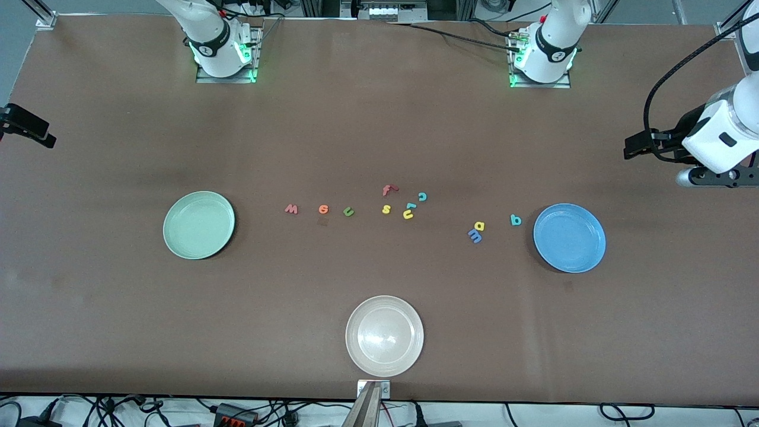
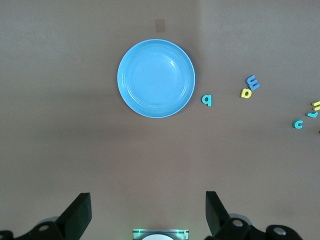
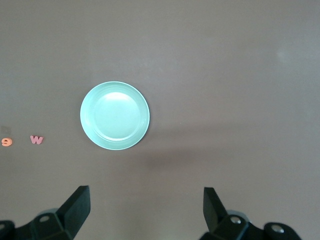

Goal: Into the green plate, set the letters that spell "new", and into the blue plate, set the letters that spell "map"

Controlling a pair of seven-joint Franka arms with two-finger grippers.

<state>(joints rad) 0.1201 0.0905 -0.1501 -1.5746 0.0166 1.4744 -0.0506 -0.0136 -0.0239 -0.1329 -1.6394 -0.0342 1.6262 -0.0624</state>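
Cataloguing eleven foam letters, we judged them light, soft, flat on the table (image 1: 379, 118): pinch edges. Left gripper (image 2: 147, 212), jaws released, hung over blue plate (image 2: 156, 78); right gripper (image 3: 146, 210), likewise, over green plate (image 3: 115, 115).

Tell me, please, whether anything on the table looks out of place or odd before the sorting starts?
Mostly tidy. The blue m and yellow a lie touching, perhaps overlapping, near the blue plate, which may complicate picking one. The yellow u also crowds a small teal piece. All three plates hold nothing.
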